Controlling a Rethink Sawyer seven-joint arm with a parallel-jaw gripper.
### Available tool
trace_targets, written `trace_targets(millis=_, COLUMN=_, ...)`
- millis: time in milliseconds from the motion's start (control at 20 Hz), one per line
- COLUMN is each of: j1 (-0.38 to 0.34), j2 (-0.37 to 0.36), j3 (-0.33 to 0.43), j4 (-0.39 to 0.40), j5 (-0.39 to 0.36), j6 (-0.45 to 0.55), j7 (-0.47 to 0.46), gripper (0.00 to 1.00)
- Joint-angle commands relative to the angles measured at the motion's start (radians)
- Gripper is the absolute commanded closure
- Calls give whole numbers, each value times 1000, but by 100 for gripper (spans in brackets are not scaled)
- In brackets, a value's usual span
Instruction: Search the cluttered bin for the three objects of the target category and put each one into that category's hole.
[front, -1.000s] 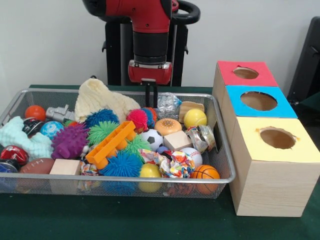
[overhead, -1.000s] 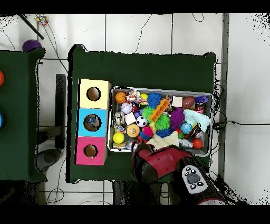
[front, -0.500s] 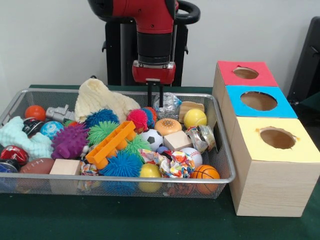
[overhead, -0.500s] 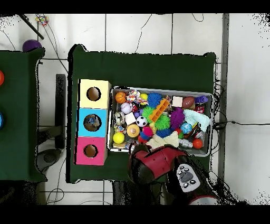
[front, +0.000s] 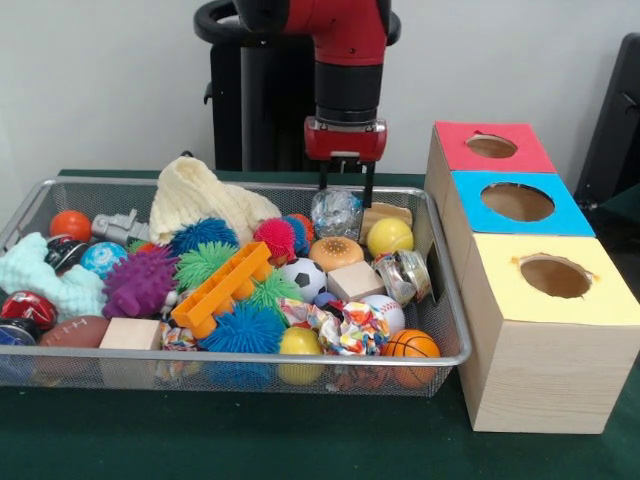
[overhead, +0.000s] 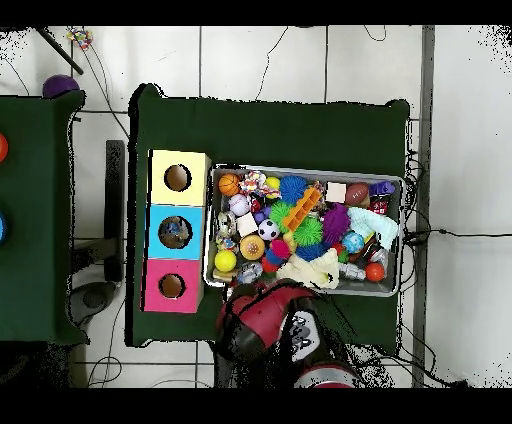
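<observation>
Shift: since the earlier frames the tool (front: 346, 186) has been carried sideways along the bin's far wall, from above the pink spiky ball (front: 274, 238) toward the box side; bin contents unchanged.
Tool: two dark fingers hang spread apart, nothing held between them; seen just above the crinkled clear wrapper (front: 336, 212). In the overhead view it is hidden under the red arm (overhead: 262, 318).
Arm: comes straight down at the bin's far edge.
Just beside wrapper: yellow ball (front: 390, 236), tan wooden piece (front: 378, 216), burger-shaped toy (front: 336, 252).
Bin: wire mesh bin (front: 300, 357) is set on the green counter (front: 240, 440), packed with mixed toys.
Balls in bin: soccer ball (front: 303, 277), baseball (front: 384, 310), basketball (front: 411, 346) at the near corner by the boxes, small football (front: 70, 331), orange ball (front: 70, 224) at the far opposite corner.
Other clutter: orange toy ladder (front: 222, 287), blue spiky ball (front: 244, 330), purple spiky ball (front: 138, 282), wooden cube (front: 355, 281), cream knit cloth (front: 198, 202).
Holes: three boxes stand in a row touching the bin's side, each with a round hole on top: red box (front: 490, 146), blue box (front: 516, 202), yellow box (front: 554, 280). Something is seen inside the blue hole in the overhead view, not identifiable.
</observation>
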Motion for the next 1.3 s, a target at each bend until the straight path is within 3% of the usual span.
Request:
trace_targets(millis=50, j1=145, j2=108, j3=-130, j4=59, j5=111, j6=-138, j7=185, gripper=0)
trace_targets(millis=250, j1=210, j2=155, j3=-193, j4=84, j5=177, j6=-234, j7=169, gripper=0)
trace_targets(millis=450, j1=226, j2=184, j3=-216, j4=118, j5=204, j6=-310, j7=135, gripper=0)
trace_targets(millis=1300, j1=76, j2=133, j3=-139, j4=114, j5=116, j6=-251, j7=46, gripper=0)
